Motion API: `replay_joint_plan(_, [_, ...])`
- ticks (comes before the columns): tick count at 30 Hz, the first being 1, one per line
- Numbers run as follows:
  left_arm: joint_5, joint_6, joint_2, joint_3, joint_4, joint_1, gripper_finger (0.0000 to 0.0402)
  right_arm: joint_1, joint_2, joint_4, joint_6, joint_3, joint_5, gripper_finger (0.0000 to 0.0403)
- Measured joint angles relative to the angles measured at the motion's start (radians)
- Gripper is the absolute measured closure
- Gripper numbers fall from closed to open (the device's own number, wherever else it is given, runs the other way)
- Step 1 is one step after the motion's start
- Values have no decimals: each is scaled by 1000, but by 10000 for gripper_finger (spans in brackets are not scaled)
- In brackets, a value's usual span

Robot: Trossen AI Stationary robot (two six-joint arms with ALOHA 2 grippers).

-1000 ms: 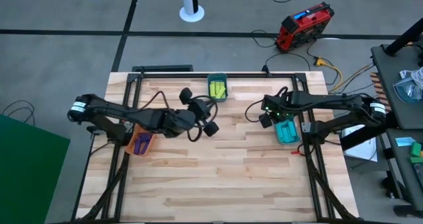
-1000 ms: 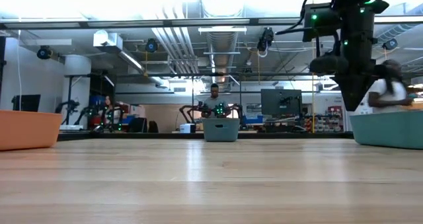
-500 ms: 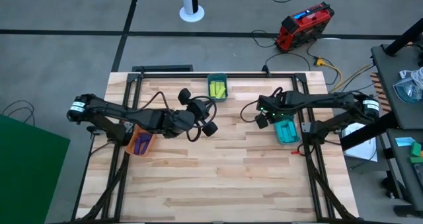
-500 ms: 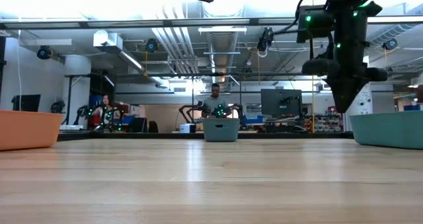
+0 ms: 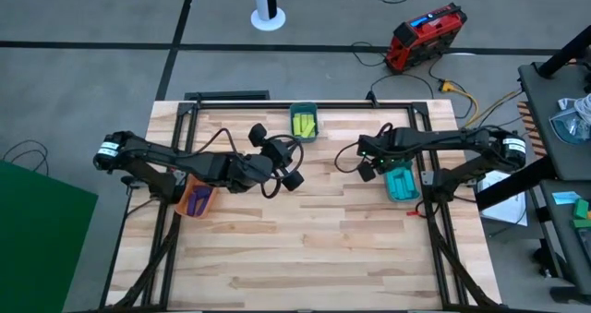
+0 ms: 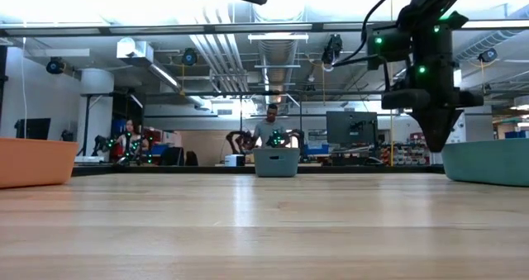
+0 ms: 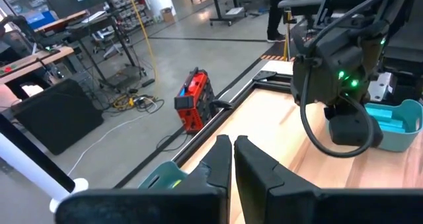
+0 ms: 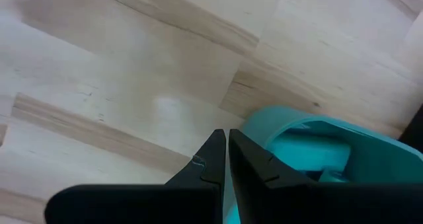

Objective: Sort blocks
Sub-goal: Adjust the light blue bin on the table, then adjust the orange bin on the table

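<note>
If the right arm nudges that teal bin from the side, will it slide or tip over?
Probably slide. The teal bin sits low and wide on the smooth wooden table, so tipping looks unlikely. It seems thin-walled and holds only a few cyan blocks, so it is likely light and easily shoved. The right gripper hangs shut beside it.

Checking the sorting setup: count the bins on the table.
3: an orange bin at the left edge, a green bin at the far edge's middle, a teal bin on the right. None looks hidden.
</note>
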Motion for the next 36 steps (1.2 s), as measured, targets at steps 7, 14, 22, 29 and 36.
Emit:
replay_joint_plan(7, [0,0,0,0,-5,1,401,0,-6,-22,4,0,17,391])
replay_joint_plan(14, [0,0,0,0,-9,1,401,0,-6,-38,3,0,27,391])
replay_joint_plan(22, [58,-37,-16,0,-36,-12,402,3,-83,-50,-2,76,27,391])
replay_joint_plan(29, [412,-482,-17,2,-480,9,402,3,-212,-45,-3,209,100,391])
replay_joint_plan(36, [554,-876,26,-23,-1050,14,402,3,-262,-41,-6,299,173,390])
